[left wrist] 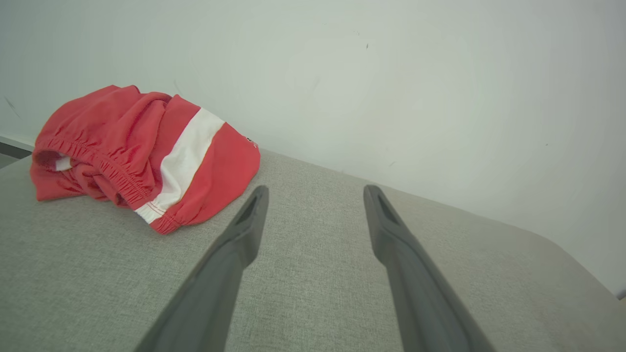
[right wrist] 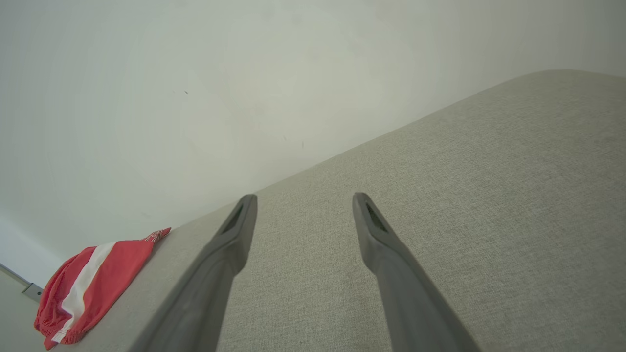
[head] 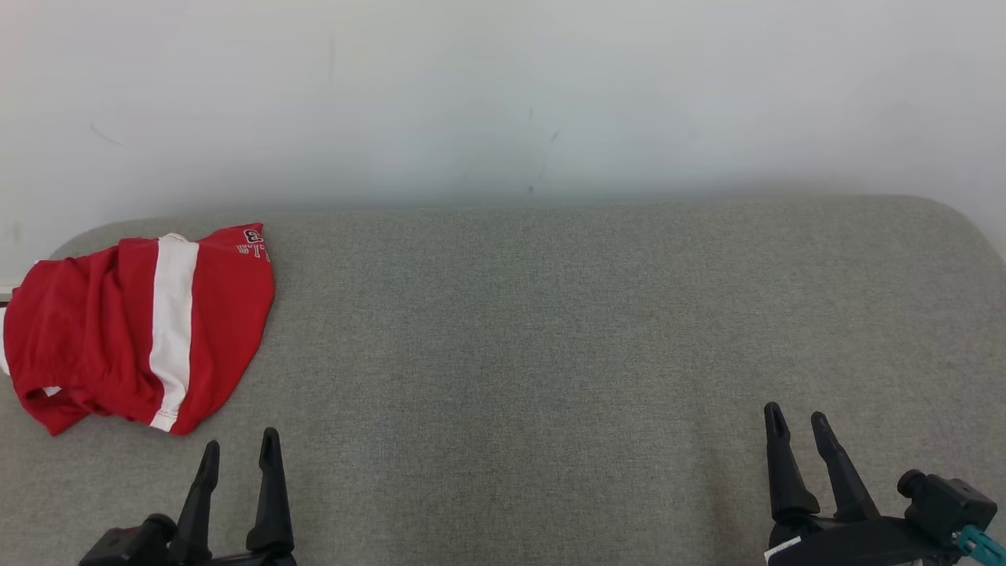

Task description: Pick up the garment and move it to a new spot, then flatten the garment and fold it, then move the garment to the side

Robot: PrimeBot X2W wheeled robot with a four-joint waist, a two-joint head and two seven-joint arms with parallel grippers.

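The red garment, a pair of shorts with a broad white stripe, lies bunched on the grey padded surface. It sits ahead of the left gripper and off to that gripper's outer side, close to the fingertips but not touching them. From the right gripper it is well apart, far over to the left.

The stripe gives the clearest line through the heap. It runs away from the left gripper toward the pale wall, leaning slightly. The gathered elastic waistband is on the end nearer the gripper. The corner with small printed lettering is on the far end, by the wall. The cloth is rumpled and doubled over itself, not spread flat.

Both grippers hover low over the surface with fingers spread wide apart and nothing between them. Bare grey fabric shows in each gap, and the fingers point toward the wall.
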